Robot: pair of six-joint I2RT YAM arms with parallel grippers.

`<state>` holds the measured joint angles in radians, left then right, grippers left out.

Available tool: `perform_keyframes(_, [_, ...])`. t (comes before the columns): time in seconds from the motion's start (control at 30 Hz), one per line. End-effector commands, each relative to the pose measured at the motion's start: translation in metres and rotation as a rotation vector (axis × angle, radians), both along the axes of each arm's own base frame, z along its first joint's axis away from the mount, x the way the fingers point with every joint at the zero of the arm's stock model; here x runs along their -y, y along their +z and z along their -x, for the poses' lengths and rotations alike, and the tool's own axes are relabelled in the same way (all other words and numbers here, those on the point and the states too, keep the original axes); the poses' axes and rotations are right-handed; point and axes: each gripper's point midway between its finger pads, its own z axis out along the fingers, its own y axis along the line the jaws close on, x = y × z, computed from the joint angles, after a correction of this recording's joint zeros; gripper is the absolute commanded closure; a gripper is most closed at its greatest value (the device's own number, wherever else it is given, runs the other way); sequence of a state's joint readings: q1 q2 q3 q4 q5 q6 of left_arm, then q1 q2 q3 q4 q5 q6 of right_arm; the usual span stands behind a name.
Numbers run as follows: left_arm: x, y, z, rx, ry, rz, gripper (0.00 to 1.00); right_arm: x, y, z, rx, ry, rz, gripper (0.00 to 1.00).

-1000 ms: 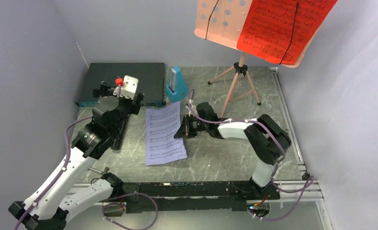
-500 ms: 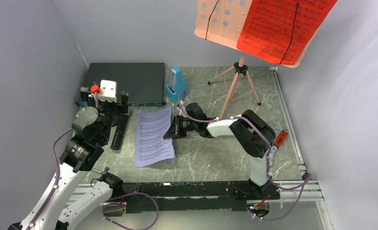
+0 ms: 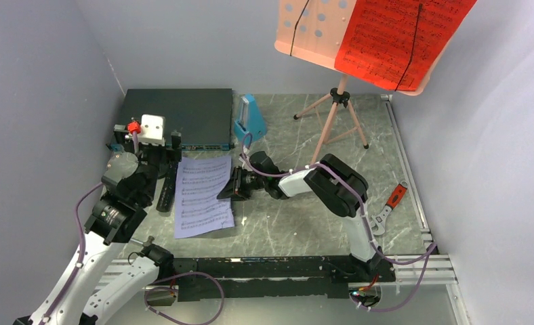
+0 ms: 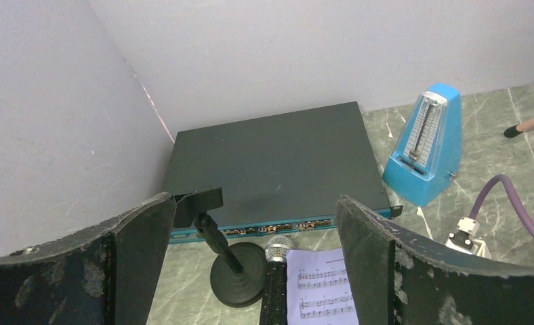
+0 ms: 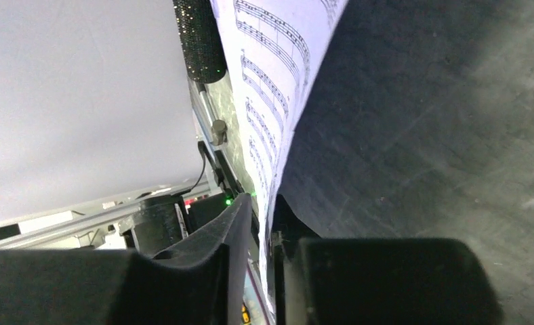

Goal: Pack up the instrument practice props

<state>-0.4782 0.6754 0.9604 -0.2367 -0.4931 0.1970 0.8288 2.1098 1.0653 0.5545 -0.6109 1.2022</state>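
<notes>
Your right pincer (image 3: 232, 191) is letting go of the right edge of the lavender music sheet (image 3: 202, 195), lying left of centre in the top view; it looks thin and limp. Your left pincer (image 4: 254, 210) hangs spread above the microphone (image 4: 274, 284), on a smooth worktop (image 3: 298, 223) hemmed by walls (image 3: 40, 101).

I'm releasing the lavender music sheet's edge from my right gripper (image 3: 230, 192); the black microphone (image 3: 167, 187) is lying beyond the sheet, blue metronome (image 3: 249, 120) standing upright near the wrist.
</notes>
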Motion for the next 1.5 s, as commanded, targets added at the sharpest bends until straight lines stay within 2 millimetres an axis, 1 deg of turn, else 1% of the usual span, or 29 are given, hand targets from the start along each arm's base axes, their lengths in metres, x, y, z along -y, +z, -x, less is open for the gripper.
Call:
perform_keyframes(0.0, [-0.001,0.012,0.002,0.054,-0.005,0.035,0.07,-0.009,0.039,-0.007,0.087,0.004,-0.079,0.72])
perform_keyframes(0.1, [0.000,0.011,0.001,0.050,-0.007,0.033,0.06,-0.006,0.044,-0.007,0.137,0.015,-0.051,0.56])
perform_keyframes(0.17, [0.002,0.010,0.000,0.045,-0.013,0.032,0.07,-0.003,0.046,-0.007,0.170,0.024,-0.030,0.49])
perform_keyframes(0.23, [0.003,0.009,-0.001,0.041,-0.017,0.029,0.07,0.000,0.046,-0.005,0.187,0.042,-0.015,0.45])
perform_keyframes(0.43, [0.007,0.004,-0.006,0.021,-0.029,0.024,0.07,0.004,0.044,0.003,0.217,0.095,0.013,0.43])
perform_keyframes(0.63, [0.009,0.000,-0.009,0.008,-0.038,0.024,0.07,-0.009,0.046,0.021,0.241,0.207,0.022,0.42])
perform_keyframes(0.73, [0.011,-0.001,-0.011,0.000,-0.041,0.020,0.07,-0.012,0.049,0.028,0.282,0.251,0.044,0.40])
perform_keyframes(0.8, [0.012,-0.003,-0.013,-0.010,-0.045,0.021,0.07,-0.010,0.050,0.032,0.309,0.273,0.066,0.37])
perform_keyframes(0.87, [0.014,-0.004,-0.014,-0.019,-0.053,0.025,0.06,-0.004,0.050,0.033,0.334,0.286,0.098,0.34])
perform_keyframes(0.97, [0.021,-0.004,-0.016,-0.034,-0.084,0.034,0.07,0.011,0.046,0.033,0.379,0.274,0.160,0.31])
perform_keyframes(1.03, [0.028,-0.004,-0.018,-0.054,-0.117,0.041,0.07,0.024,0.049,0.027,0.444,0.243,0.220,0.29])
perform_keyframes(1.07, [0.032,-0.002,-0.018,-0.055,-0.135,0.047,0.07,0.032,0.046,0.022,0.474,0.231,0.264,0.28])
perform_keyframes(1.13, [0.041,-0.002,-0.021,-0.074,-0.176,0.058,0.06,0.048,0.058,0.012,0.577,0.196,0.332,0.26])
perform_keyframes(1.17, [0.046,0.001,-0.021,-0.077,-0.197,0.069,0.07,0.057,0.063,0.005,0.635,0.168,0.371,0.25])
perform_keyframes(1.23, [0.056,0.003,-0.023,-0.097,-0.238,0.089,0.07,0.075,0.079,-0.008,0.748,0.108,0.441,0.24])
perform_keyframes(1.33, [0.073,0.014,-0.023,-0.108,-0.319,0.130,0.07,0.107,0.110,-0.029,0.899,0.007,0.556,0.22])
perform_keyframes(1.47, [0.099,0.033,-0.024,-0.104,-0.438,0.203,0.06,0.154,0.159,-0.050,1.072,-0.119,0.692,0.21])
